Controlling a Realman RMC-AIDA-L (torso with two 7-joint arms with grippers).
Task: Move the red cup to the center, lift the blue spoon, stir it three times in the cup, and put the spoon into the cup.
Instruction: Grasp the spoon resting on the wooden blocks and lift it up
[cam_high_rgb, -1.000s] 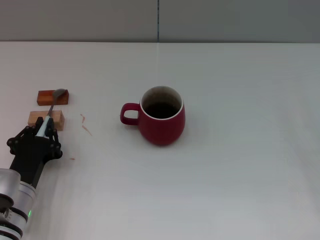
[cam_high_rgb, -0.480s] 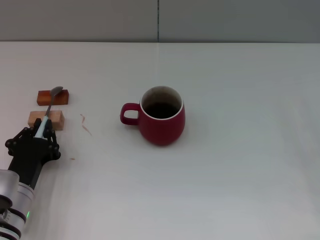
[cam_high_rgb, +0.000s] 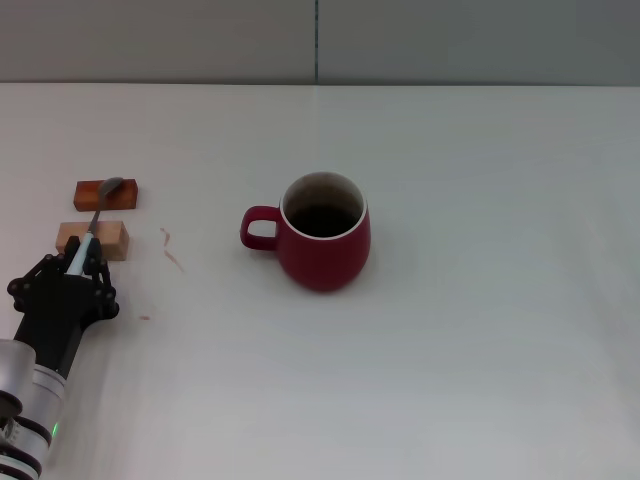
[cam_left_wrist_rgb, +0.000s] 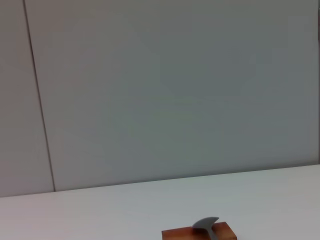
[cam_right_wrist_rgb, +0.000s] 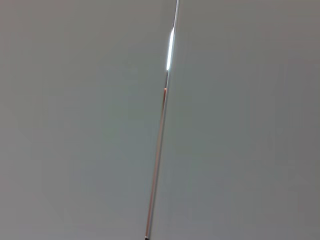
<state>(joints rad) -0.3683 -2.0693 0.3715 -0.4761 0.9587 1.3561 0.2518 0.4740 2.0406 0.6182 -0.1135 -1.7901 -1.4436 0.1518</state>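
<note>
One gripper, the left gripper (cam_high_rgb: 78, 268), is clamped on the pale handle of the blue spoon (cam_high_rgb: 100, 207) at the table's left edge, the spoon's bowl over a reddish block (cam_high_rgb: 88, 194) beyond a tan block (cam_high_rgb: 112, 240). The red cup (cam_high_rgb: 322, 232) stands well apart at centre, handle pointing left.

The white table (cam_high_rgb: 480, 380) carries the red cup (cam_high_rgb: 322, 245) near its middle, handle toward the robot's left, and at the far left a reddish wooden block (cam_high_rgb: 90, 195) just behind a pale wooden block (cam_high_rgb: 112, 240), with faint reddish smudges (cam_high_rgb: 170, 250) beside them.
</note>
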